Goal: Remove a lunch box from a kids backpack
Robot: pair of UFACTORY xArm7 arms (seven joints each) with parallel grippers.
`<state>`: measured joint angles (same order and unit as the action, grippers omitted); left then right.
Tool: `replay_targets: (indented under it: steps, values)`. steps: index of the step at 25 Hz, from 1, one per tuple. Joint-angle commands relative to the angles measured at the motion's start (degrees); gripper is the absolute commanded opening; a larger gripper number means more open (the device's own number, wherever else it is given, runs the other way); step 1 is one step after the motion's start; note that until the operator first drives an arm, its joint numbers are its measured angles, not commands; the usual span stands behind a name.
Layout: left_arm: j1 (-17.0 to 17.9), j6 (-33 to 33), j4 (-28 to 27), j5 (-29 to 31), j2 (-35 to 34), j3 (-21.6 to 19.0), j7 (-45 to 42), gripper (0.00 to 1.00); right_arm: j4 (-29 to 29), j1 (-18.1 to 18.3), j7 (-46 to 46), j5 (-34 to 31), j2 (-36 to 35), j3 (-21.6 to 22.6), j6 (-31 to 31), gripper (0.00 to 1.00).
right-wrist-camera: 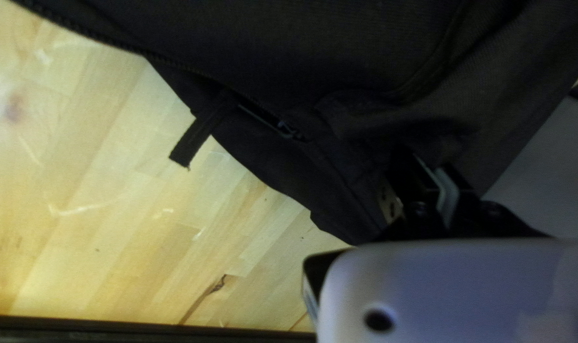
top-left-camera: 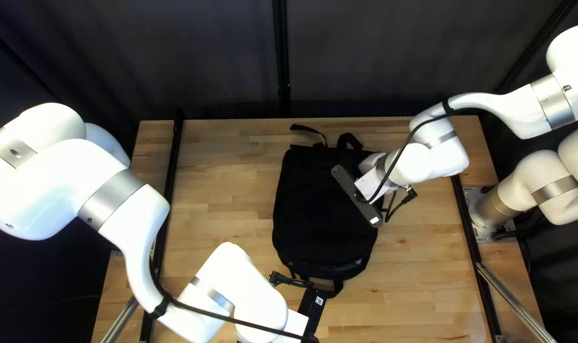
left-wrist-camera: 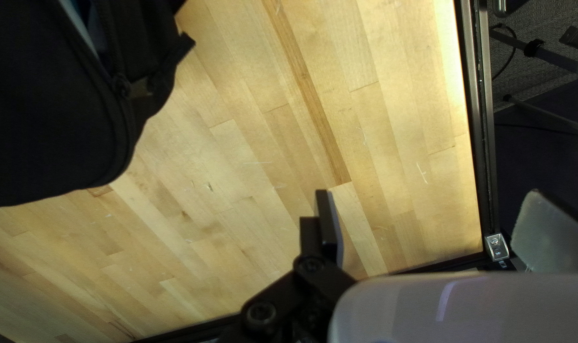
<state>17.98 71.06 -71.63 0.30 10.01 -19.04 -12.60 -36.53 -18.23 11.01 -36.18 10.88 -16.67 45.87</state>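
The black backpack (top-left-camera: 320, 216) lies on the table, its top end toward the near edge. My right gripper (top-left-camera: 367, 185) is over its right side, fingertips hidden there; in the right wrist view the gripper (right-wrist-camera: 436, 181) is shut on a fold of the backpack's cloth (right-wrist-camera: 365, 121), beside a zipper. Off the backpack's near end is my left gripper (top-left-camera: 295, 322), fingertips hidden from above. In the left wrist view that gripper (left-wrist-camera: 438, 222) stands open over bare wood, the backpack (left-wrist-camera: 41, 121) ahead to one side. A pale blue strip (left-wrist-camera: 78, 22) shows along its opening. No lunch box can be made out.
Straps (top-left-camera: 349, 141) trail from the backpack's far end, and a strap loop (top-left-camera: 330, 290) lies by my left gripper. Black rails (top-left-camera: 169, 171) run along both sides of the wooden table (top-left-camera: 231, 165). Cables hang from both arms.
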Motion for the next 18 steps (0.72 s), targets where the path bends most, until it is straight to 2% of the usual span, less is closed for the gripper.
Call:
replay_targets:
  steps: [1,10,13,18]
  values:
    - [0.0,0.0,0.0,0.0,0.0,0.0,0.0,1.00,-1.4,-0.7,-2.9,-0.1,-1.0,1.4,2.0,0.00]
    - [0.0,-1.1,0.6,-0.6,0.5,0.1,-1.1,1.00,-2.9,-1.4,-5.5,-0.5,-2.1,2.7,3.5,0.00]
    - [2.4,-4.6,1.3,2.8,4.3,0.8,-9.8,1.00,-3.2,-1.4,-5.4,-0.5,-2.7,2.6,3.0,0.00]
    - [5.5,-6.6,2.3,6.5,6.4,1.2,-20.9,1.00,-2.9,-1.5,-4.7,-0.3,-2.5,2.6,2.8,0.00]
